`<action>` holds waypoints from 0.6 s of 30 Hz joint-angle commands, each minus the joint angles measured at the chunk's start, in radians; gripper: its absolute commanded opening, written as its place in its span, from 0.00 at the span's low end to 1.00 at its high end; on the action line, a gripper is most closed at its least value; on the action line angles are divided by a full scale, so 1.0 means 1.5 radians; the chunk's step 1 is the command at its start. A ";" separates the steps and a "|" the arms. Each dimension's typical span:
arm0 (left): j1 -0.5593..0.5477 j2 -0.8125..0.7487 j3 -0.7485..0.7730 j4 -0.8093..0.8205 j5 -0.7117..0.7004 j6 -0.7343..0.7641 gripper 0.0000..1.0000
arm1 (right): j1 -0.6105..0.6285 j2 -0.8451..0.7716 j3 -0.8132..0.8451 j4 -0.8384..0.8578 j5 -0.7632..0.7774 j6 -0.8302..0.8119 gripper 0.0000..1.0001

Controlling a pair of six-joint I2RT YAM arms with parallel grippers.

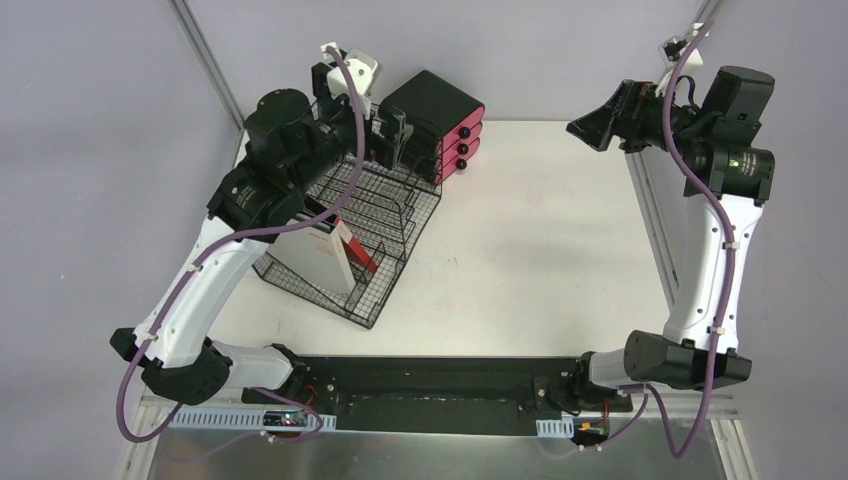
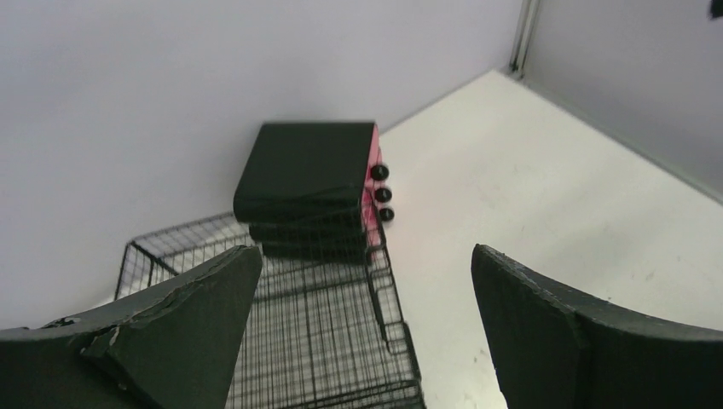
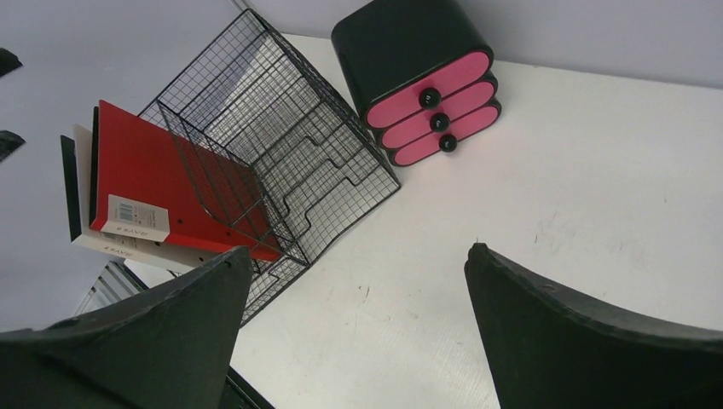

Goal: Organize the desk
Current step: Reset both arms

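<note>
The white desk [image 1: 540,250] holds a black wire file rack [image 1: 385,215] at the left. A red-and-white notebook [image 1: 320,255] stands in the rack's near end. A black drawer unit with three pink fronts [image 1: 435,105] stands at the rack's far end. My left gripper [image 1: 392,138] hovers over the far part of the rack, open and empty. Its wrist view shows the gripper [image 2: 365,251] above the rack [image 2: 324,341], facing the drawer unit [image 2: 303,166]. My right gripper [image 1: 595,125] is raised at the far right, open and empty [image 3: 358,249].
The right wrist view shows the red notebook [image 3: 145,170], the rack [image 3: 281,145], the drawer unit [image 3: 401,38] and bare desk [image 3: 580,187]. Grey walls and metal posts close in the desk's far and side edges. A black base rail [image 1: 440,385] runs along the near edge.
</note>
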State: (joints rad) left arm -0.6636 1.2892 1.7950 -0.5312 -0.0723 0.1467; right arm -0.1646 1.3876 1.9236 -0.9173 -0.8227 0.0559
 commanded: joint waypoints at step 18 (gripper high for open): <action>0.315 -0.105 -0.251 0.129 0.307 -0.246 0.99 | -0.097 -0.031 -0.142 0.117 -0.010 0.038 0.99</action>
State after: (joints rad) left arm -0.2394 1.2049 1.4712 -0.4484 0.2737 -0.1291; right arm -0.2882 1.3815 1.7199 -0.8238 -0.8356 0.0860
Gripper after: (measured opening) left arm 0.992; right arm 0.993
